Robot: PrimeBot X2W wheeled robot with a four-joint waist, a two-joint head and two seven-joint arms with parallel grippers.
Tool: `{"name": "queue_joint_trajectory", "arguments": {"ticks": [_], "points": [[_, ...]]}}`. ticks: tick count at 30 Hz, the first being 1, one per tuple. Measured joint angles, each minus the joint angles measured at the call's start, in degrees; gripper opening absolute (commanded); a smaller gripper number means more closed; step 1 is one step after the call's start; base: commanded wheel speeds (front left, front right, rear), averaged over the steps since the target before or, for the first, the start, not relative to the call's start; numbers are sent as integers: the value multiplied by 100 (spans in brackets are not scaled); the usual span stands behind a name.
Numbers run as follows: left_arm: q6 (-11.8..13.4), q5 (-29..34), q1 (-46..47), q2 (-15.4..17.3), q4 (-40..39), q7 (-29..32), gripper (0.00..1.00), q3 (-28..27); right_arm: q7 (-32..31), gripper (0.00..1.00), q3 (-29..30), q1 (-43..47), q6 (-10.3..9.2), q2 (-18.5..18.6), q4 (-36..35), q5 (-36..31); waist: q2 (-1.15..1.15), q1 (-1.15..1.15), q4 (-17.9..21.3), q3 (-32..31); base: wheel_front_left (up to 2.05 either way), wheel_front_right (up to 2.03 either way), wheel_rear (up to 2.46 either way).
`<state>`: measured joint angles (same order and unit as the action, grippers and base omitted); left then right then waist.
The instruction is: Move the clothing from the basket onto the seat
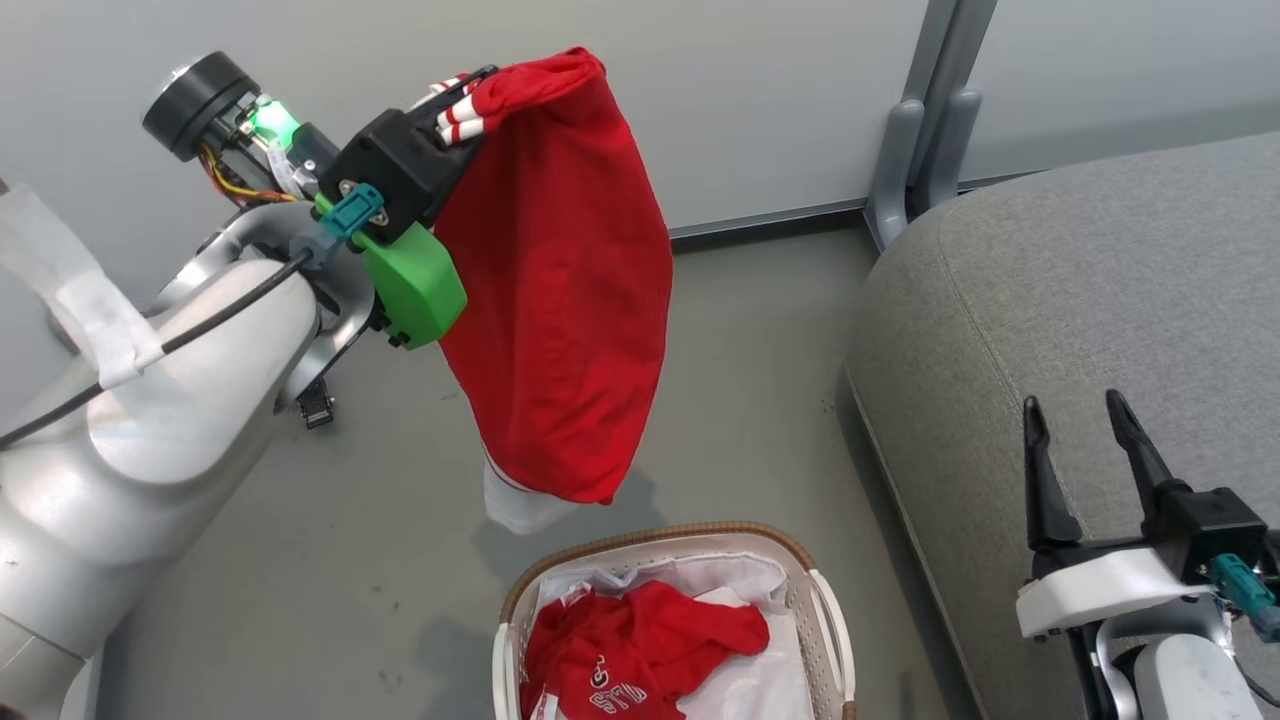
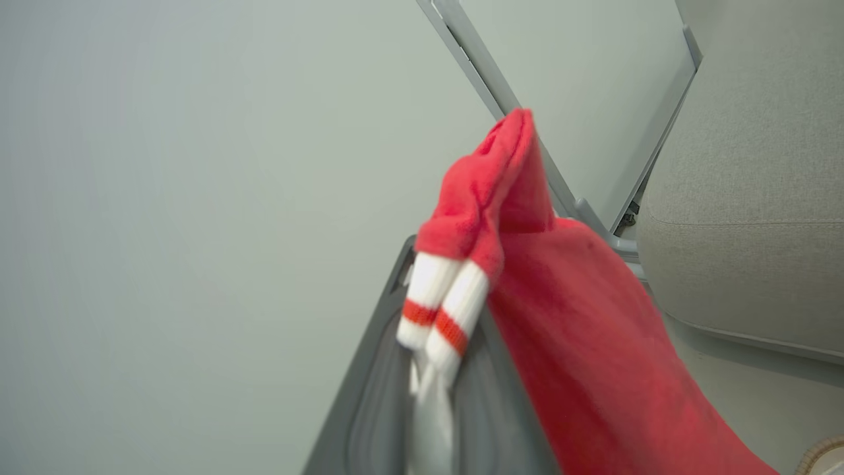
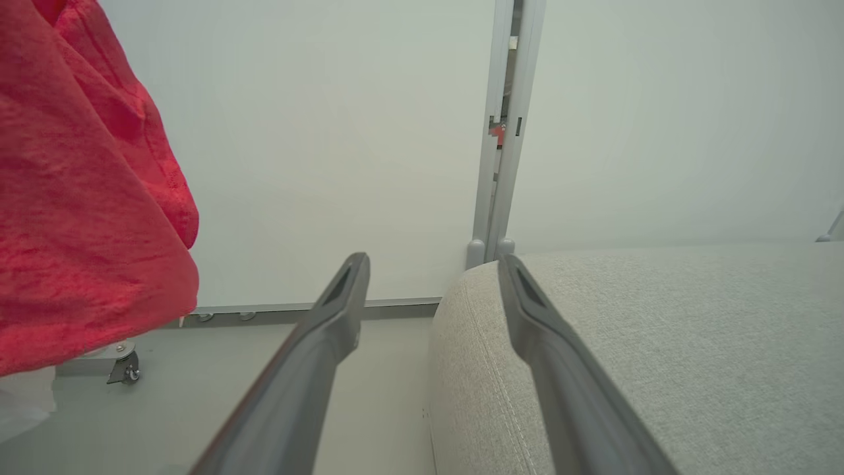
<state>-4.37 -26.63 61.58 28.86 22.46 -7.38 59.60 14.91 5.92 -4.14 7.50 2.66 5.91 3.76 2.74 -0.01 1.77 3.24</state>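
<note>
**Garment [image 1: 560, 290] hangs clear of basket [image 1: 700, 532], short of sofa [image 1: 1080, 300]**

The robot's left gripper [image 1: 462, 110] is clamped tight on the bunched top of the plain red cloth, beside its white cuffs [image 1: 455, 118] with red stripes. The cloth hangs free above the grey floor [image 1: 760, 350], beyond the basket's far rim. A second red garment [image 1: 640, 640], with white lettering, lies crumpled in the basket on the white liner [image 1: 745, 680]. The right gripper [image 1: 1075, 410] hovers over the sofa's near edge, fingers spread wide and empty. A strip of floor separates the hanging cloth from the sofa's rounded side. A grey upright post [image 1: 925, 130] of the wall panels stands at the sofa's far corner.
</note>
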Motion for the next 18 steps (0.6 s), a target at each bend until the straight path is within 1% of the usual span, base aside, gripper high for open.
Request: {"name": "queue_joint_trajectory", "arguments": {"ticks": [2,6,15,16,18], "points": [[0,-7,76,-36,-12,54,0,-8,0,100,-187,-47,0,2,0,20,0,0,11,-5,0,0,0],[-18,-40,274,-168,-7,93,0,-23,0,100,-862,-311,1,-1,2,130,0,0,3,1,0,0,0],[19,-79,476,-635,-94,333,0,91,1,100,-2718,-1170,1,-2,209,698,0,0,-167,-34,0,0,0],[18,-94,497,-704,-100,359,0,104,1,100,-2855,-1283,1,-8,260,719,0,0,-194,-40,0,0,0],[18,-105,550,-823,-109,433,0,140,0,100,-2930,-1460,2,-12,408,786,0,0,-244,-53,0,0,0]]}}
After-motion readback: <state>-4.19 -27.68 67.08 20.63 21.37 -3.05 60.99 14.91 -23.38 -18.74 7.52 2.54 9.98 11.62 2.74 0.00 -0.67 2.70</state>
